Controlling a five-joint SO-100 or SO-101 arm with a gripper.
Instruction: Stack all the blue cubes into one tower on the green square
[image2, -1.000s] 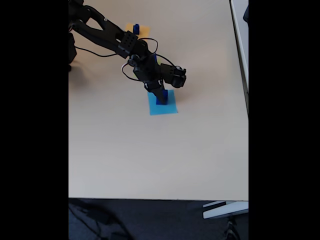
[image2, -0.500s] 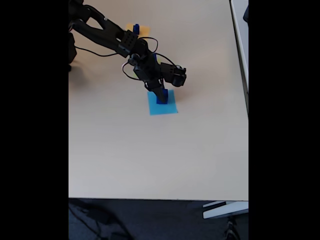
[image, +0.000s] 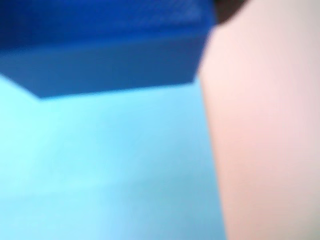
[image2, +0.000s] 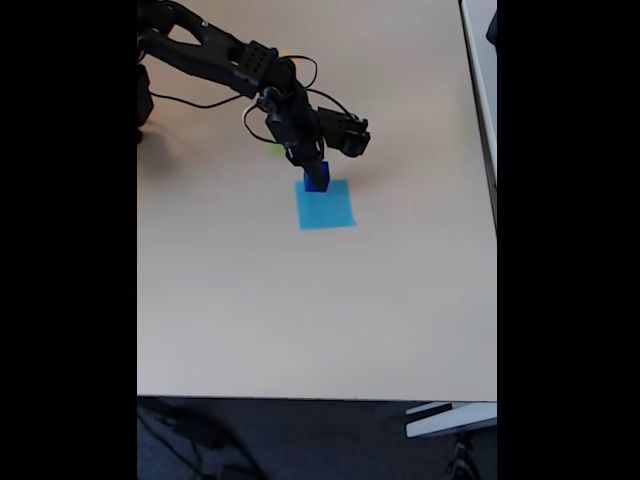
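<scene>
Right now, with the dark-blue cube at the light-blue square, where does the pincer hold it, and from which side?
I hold the dark-blue cube by two opposite flat side faces, coming from above, where the pincer is. The cube is held over the light-blue square's upper edge in the fixed view, with bare table around it. The jaws are closed on the cube.

- In the fixed view, the flat light-blue square (image2: 325, 205) lies on the beige worktop (image2: 300, 310), near its middle, towards the far side.
- The dark-blue cube (image2: 316, 178) is held over the far edge of that square, in the black arm's hand (image2: 313, 172).
- In the wrist view, the cube (image: 100, 45) is at the top, the square (image: 110, 165) below it, and bare worktop (image: 270, 125) to the right.
</scene>
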